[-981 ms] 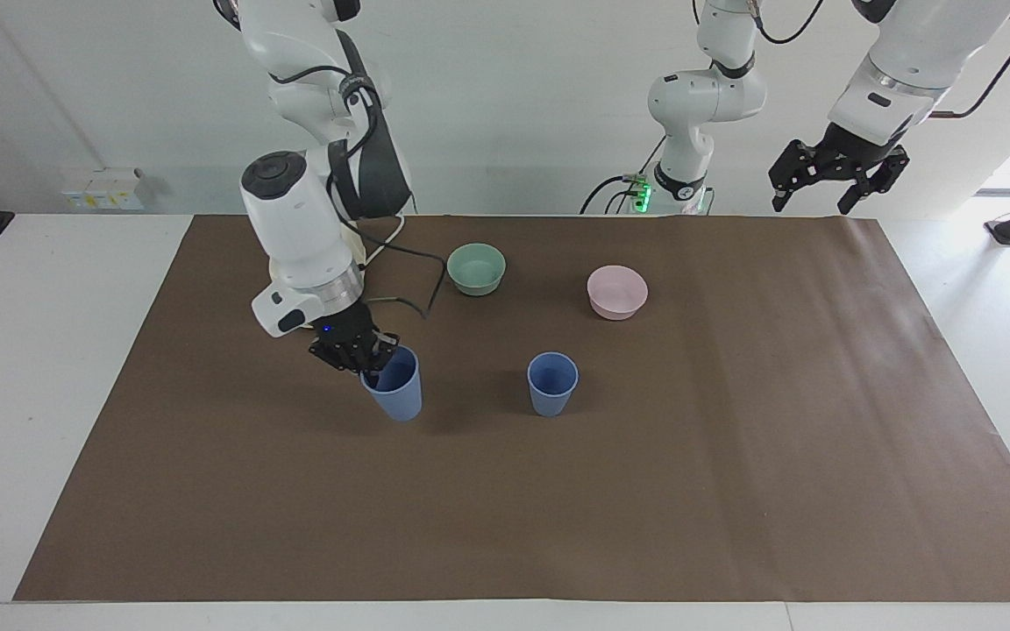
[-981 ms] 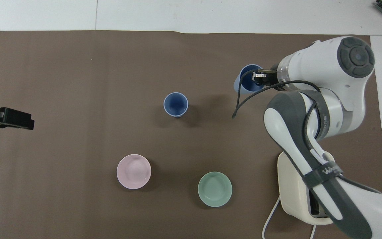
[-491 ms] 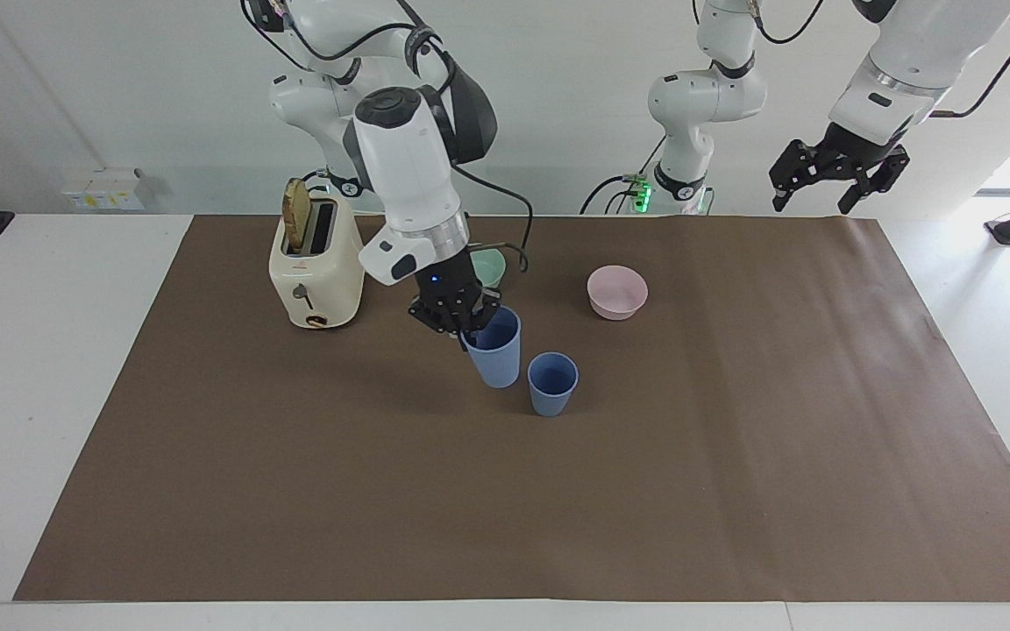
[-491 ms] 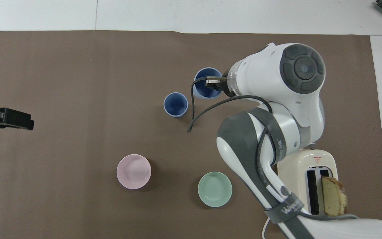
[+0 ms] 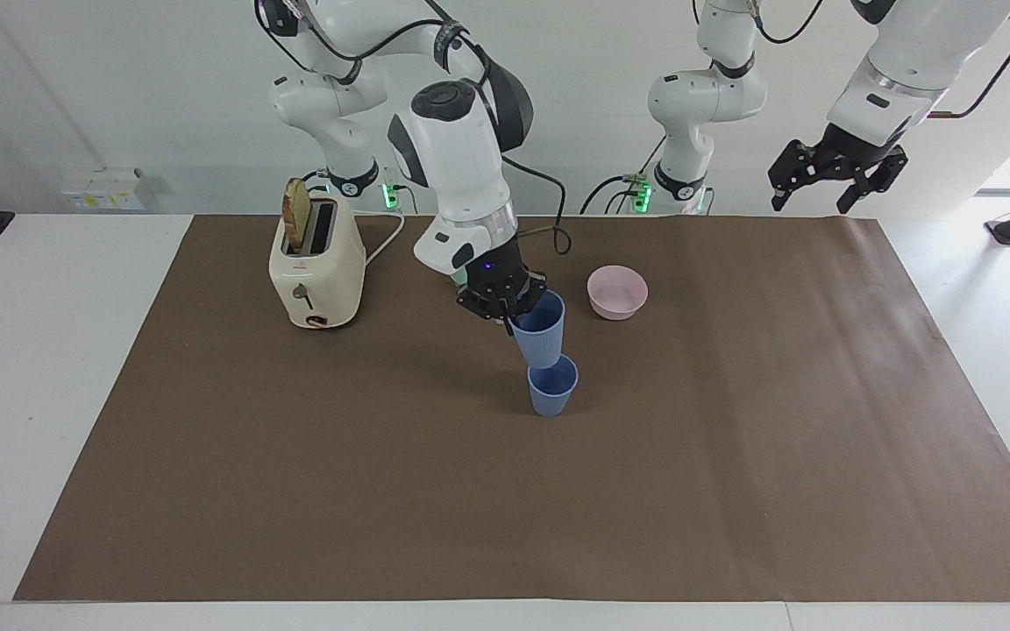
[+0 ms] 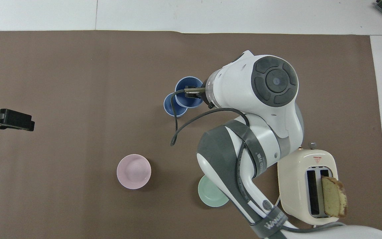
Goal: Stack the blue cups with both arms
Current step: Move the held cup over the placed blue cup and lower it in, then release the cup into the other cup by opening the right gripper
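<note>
While the right arm's black two-finger gripper pinches the rim of one matte periwinkle-blue tapered cup, that cup hangs tilted in the air over the second, identical blue cup. The second cup stands upright on the brown paper mat, near the middle of the table. In the facing view the held cup's base overlaps the standing cup's rim; I cannot tell whether they touch.

Count: two blue cups, two bowls, one toaster. The pink round bowl sits nearer to the robots than the standing cup. The mint-green bowl is partly hidden under the right arm. A cream toaster with one bread slice stands toward the right arm's end.

The left arm's black gripper waits raised over the middle of the mat's edge at its own end, fingers spread apart.
</note>
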Tool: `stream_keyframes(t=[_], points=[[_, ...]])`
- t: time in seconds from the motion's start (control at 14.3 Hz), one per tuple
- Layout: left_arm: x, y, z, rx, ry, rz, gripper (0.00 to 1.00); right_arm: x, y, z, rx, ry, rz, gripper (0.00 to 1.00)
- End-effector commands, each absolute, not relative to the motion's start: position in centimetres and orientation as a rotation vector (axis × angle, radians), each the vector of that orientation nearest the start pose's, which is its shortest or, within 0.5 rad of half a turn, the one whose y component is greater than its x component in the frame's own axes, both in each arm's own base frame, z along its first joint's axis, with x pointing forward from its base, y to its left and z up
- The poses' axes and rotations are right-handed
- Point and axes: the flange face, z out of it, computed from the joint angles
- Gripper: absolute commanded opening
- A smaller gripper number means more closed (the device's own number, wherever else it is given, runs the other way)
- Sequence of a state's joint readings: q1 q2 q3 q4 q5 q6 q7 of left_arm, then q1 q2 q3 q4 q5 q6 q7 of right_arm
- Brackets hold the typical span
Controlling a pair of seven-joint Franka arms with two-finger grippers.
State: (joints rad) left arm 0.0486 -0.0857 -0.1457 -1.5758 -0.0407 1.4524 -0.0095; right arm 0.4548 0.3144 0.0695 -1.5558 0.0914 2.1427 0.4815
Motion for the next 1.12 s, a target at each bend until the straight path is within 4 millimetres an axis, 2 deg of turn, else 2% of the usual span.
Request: stream_keyframes(t=[0.0, 0.35, 0.91, 1.05], points=[[50.2, -5.5, 65.9, -3.169, 0.135, 0.063, 1.0, 59.9, 34.5, 48.4, -2.899, -0.005, -0.295, 0.0], [50.1, -5.5, 65.7, -3.169, 0.134, 0.07, 1.0, 60.7, 35.2, 46.0, -2.892, -0.005, -0.308, 0.0], [49.7, -5.5, 65.4, -3.166, 0.133, 0.08, 1.0, 60.3, 35.5, 45.2, -2.905, -0.028, -0.287, 0.0], [49.5, -5.6, 65.3, -3.165, 0.138, 0.085, 1.0, 60.6, 35.6, 44.0, -2.912, -0.027, -0.273, 0.0]])
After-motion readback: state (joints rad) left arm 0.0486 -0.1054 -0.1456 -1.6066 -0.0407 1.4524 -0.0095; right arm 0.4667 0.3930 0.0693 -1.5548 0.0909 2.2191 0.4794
